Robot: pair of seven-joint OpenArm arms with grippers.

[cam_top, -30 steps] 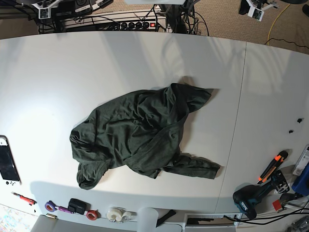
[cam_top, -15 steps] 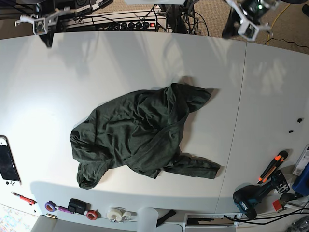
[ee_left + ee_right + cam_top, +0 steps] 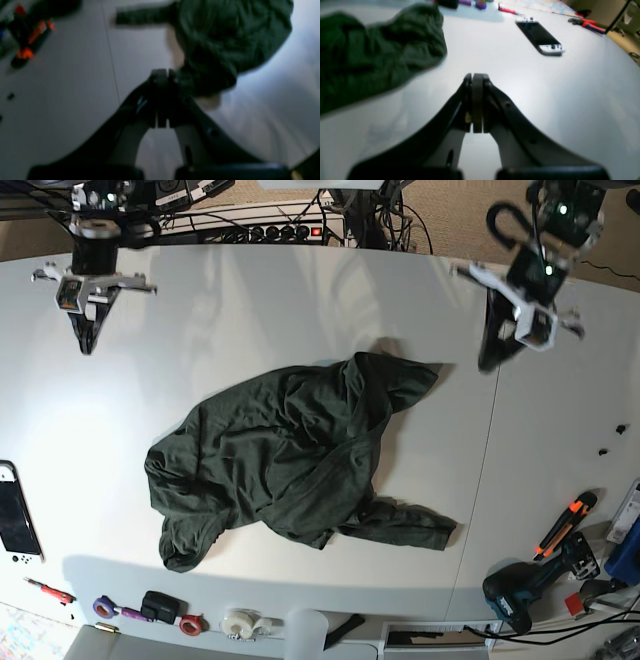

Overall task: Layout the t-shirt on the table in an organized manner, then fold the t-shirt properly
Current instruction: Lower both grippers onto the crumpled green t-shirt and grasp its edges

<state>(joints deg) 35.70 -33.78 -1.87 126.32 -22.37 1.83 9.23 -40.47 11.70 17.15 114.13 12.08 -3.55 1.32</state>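
Note:
The dark green t-shirt (image 3: 290,460) lies crumpled in a heap at the middle of the white table (image 3: 300,310), with one sleeve stretched toward the near right. My left gripper (image 3: 490,360) hangs shut and empty above the table, just right of the shirt's far corner. In the left wrist view my left gripper (image 3: 162,75) is shut, with the blurred shirt (image 3: 225,37) just beyond it. My right gripper (image 3: 85,345) is shut and empty over the far left of the table, well away from the shirt. In the right wrist view my right gripper (image 3: 475,77) is shut, and the shirt (image 3: 370,50) lies to its left.
A handheld game console (image 3: 15,525) lies at the left edge and also shows in the right wrist view (image 3: 540,37). An orange-black tool (image 3: 565,525) and a drill (image 3: 520,590) lie near right. Tape rolls (image 3: 240,622) and a red pen (image 3: 48,590) line the near edge. A seam (image 3: 495,430) crosses the table.
Both arms have reached out from the far edge over the table, the left one toward the shirt's far right corner. The shirt has not moved.

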